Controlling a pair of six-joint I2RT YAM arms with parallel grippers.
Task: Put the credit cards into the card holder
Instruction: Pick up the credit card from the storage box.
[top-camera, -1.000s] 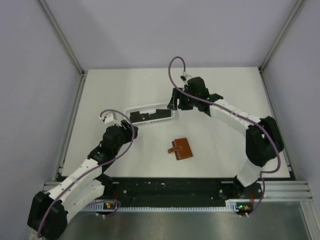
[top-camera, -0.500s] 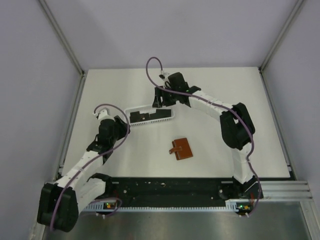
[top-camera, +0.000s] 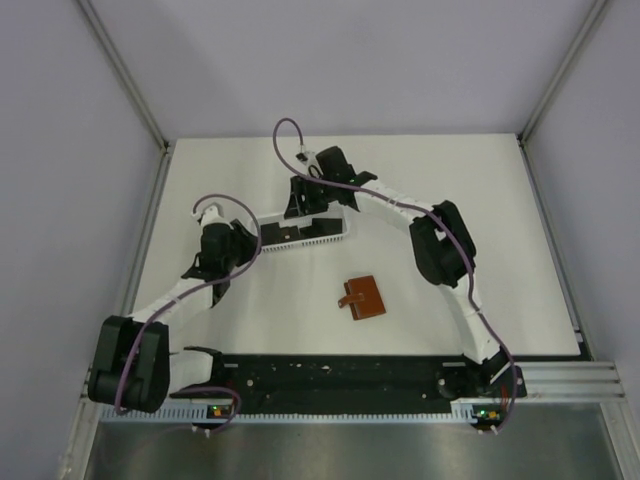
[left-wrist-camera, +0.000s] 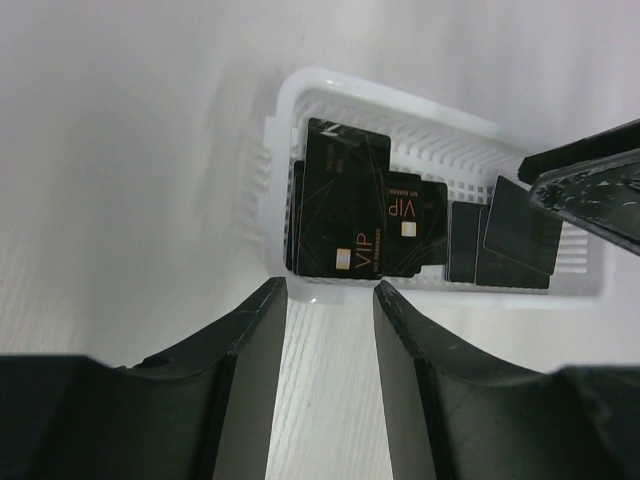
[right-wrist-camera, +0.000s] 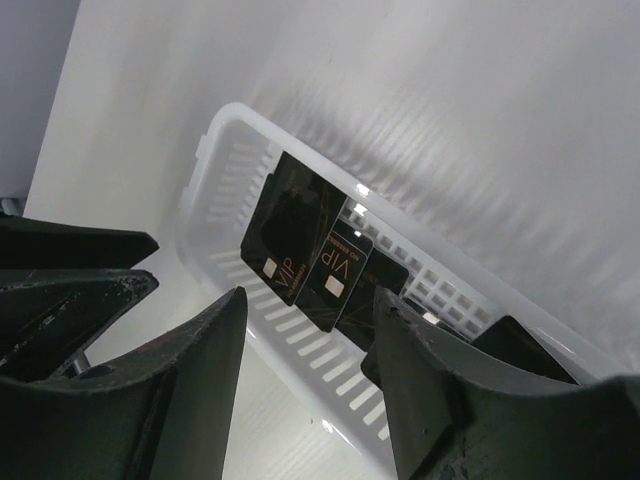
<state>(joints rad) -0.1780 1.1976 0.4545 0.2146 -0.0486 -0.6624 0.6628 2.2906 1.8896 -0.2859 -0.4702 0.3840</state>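
Credit cards (left-wrist-camera: 340, 215): black, gold VIP lettering, overlapping in white basket (left-wrist-camera: 277, 170).

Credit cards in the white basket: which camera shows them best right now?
Left wrist. It looks almost face-on at the credit cards, showing their overlap, VIP print and light marks inside the basket. Right wrist sees them obliquely, some hidden behind its own finger. Top external shows only dark patches.

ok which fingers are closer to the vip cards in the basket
Left. The left fingers sit just outside the end wall of the basket, with the VIP cards right beyond their tips. The right fingers hang over the plain cards further along.
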